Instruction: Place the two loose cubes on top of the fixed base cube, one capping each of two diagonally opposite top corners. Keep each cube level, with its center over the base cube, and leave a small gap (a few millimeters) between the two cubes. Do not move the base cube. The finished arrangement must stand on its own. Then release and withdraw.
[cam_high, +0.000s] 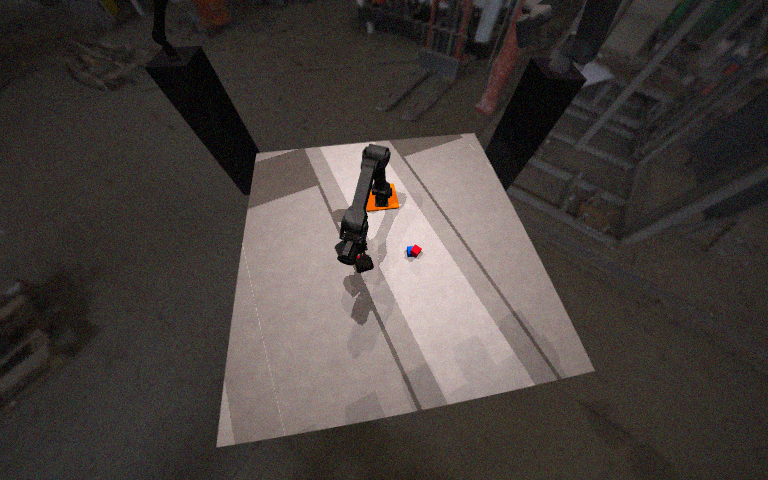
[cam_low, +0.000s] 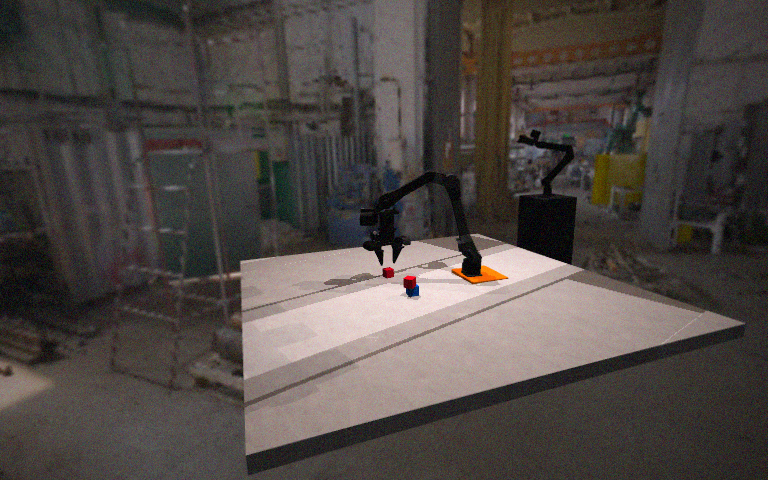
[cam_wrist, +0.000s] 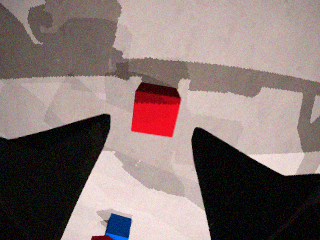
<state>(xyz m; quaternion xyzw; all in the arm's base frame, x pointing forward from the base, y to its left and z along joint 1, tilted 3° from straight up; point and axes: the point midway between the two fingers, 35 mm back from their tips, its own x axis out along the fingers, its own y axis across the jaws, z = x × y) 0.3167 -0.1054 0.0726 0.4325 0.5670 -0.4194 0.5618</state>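
My gripper (cam_low: 387, 264) (cam_wrist: 152, 127) is open and empty, pointing down above the loose red cube (cam_low: 387, 272) (cam_wrist: 156, 115), which sits on the table. In the wrist view this cube shows between and slightly beyond the fingertips, slightly turned. In the top view the gripper mostly hides it. The blue base cube (cam_high: 408, 252) (cam_low: 413, 292) (cam_wrist: 120, 225) stands apart from it. The other red cube (cam_high: 416, 250) (cam_low: 409, 281) sits on top of the base, offset toward one corner and looking level. The wrist view cuts off most of this upper cube.
The arm stands on an orange base plate (cam_high: 372, 205) (cam_low: 495, 276) at the back of the table (cam_high: 305, 362) (cam_low: 481, 350). Two black pedestals (cam_high: 206, 113) (cam_high: 532, 113) with other arms stand beyond the table's edges. Shadows lie across the table.
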